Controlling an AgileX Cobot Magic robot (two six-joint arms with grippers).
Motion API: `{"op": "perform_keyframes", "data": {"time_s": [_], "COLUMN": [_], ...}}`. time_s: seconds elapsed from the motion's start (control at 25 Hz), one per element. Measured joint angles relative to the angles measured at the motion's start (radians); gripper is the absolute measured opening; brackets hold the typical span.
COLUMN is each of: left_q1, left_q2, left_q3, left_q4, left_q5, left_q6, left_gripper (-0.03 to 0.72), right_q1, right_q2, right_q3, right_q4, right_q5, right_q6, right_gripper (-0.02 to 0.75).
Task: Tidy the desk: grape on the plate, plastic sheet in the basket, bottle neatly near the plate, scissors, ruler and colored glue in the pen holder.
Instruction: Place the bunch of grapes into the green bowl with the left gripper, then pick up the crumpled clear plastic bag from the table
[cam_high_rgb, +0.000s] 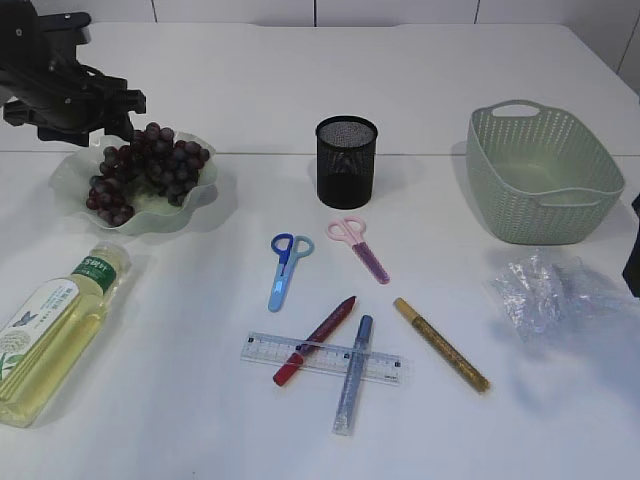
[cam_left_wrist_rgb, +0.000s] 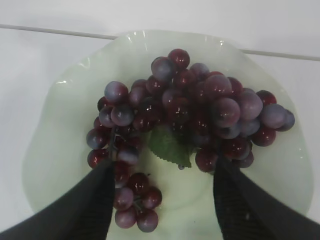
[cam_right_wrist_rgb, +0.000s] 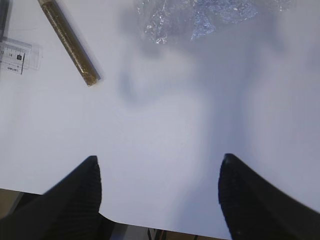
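A bunch of dark grape (cam_high_rgb: 145, 170) (cam_left_wrist_rgb: 200, 110) lies on the pale green plate (cam_high_rgb: 70, 175) (cam_left_wrist_rgb: 60, 110). My left gripper (cam_high_rgb: 122, 122) (cam_left_wrist_rgb: 162, 172) hangs open just above it, touching nothing that I can see. The bottle (cam_high_rgb: 55, 330) lies on its side at front left. Blue scissors (cam_high_rgb: 287, 265), pink scissors (cam_high_rgb: 358, 245), a clear ruler (cam_high_rgb: 320, 357) and red (cam_high_rgb: 315, 340), silver-blue (cam_high_rgb: 353, 375) and gold glue (cam_high_rgb: 440, 343) lie mid-table. The plastic sheet (cam_high_rgb: 540, 290) (cam_right_wrist_rgb: 200, 15) lies crumpled at right. My right gripper (cam_right_wrist_rgb: 160, 160) is open and empty.
The black mesh pen holder (cam_high_rgb: 346, 160) stands behind the scissors. A green woven basket (cam_high_rgb: 540, 175) sits at the back right. The right wrist view shows the table's front edge just under the fingers, with the gold glue (cam_right_wrist_rgb: 67, 40) and the ruler's end (cam_right_wrist_rgb: 12, 57) at upper left.
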Motion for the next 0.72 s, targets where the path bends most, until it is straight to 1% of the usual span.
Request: {"op": "perform_keyframes", "data": {"time_s": [0.28, 0.48, 0.6, 0.72], "left_q1": [0.0, 0.0, 0.0, 0.0], "left_q2": [-0.054, -0.095, -0.113, -0.137], "left_q3": [0.0, 0.0, 0.0, 0.0], "left_q4": [-0.002, -0.002, -0.019, -0.061], "left_q5": [0.064, 0.178, 0.252, 0.315], "left_q6": [0.002, 0.038, 0.08, 0.137], "left_gripper": [0.438, 0.429, 0.428, 0.428], "right_q1": [0.0, 0.0, 0.0, 0.0], "right_q2": [0.0, 0.0, 0.0, 0.0], "right_q3": [0.0, 0.0, 0.0, 0.0], "right_q4": [0.0, 0.0, 0.0, 0.0], "right_q5": [0.0, 0.0, 0.0, 0.0], "right_q6": [0.0, 0.0, 0.0, 0.0], "right_gripper": [0.547, 0.547, 0.547, 0.547]}}
